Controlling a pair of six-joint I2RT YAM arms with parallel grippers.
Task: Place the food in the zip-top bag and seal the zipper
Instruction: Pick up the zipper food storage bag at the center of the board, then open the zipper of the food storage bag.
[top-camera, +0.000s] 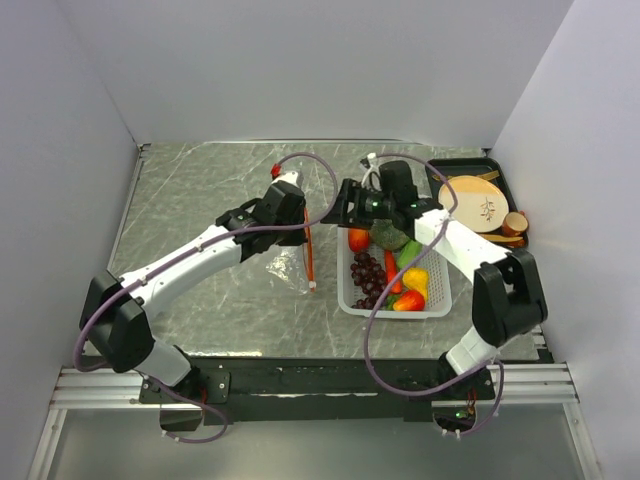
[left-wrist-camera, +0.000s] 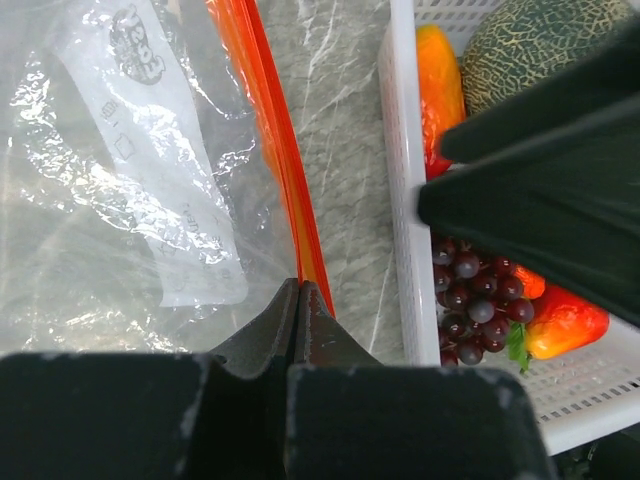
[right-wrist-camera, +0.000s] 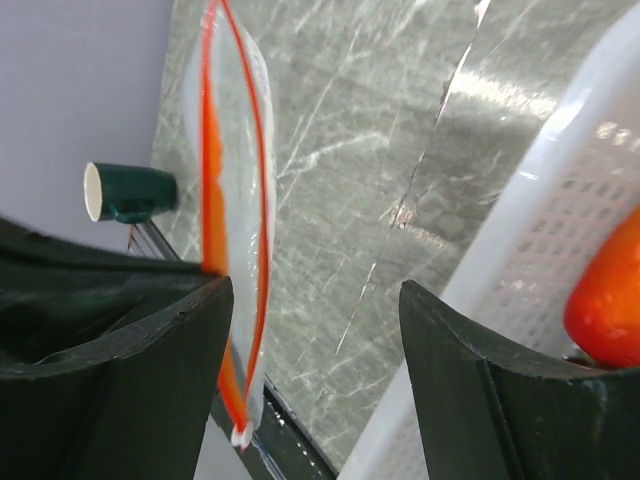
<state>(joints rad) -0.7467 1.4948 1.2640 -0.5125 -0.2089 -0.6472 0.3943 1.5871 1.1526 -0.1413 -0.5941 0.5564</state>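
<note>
While left tool (left-wrist-camera: 300, 303) clamps thin orange-red zipper strip (left-wrist-camera: 268, 125) of clear crinkly bag (left-wrist-camera: 110, 200) | right tool (right-wrist-camera: 315, 300) apart beside white perforated basket (right-wrist-camera: 545, 205) | toy produce (top-camera: 388, 268) inside basket.

From above, the left gripper (top-camera: 303, 222) and its arm cover most of the zip-top bag (top-camera: 285, 262), while the right gripper (top-camera: 342, 210) hides the far end of the basket (top-camera: 395, 314). In the left wrist view that gripper's blurred dark body blocks part of the grapes (left-wrist-camera: 470, 305) and melon (left-wrist-camera: 530, 40), and the zipper (left-wrist-camera: 275, 130) vanishes between pinched fingers (left-wrist-camera: 265, 335).
</note>
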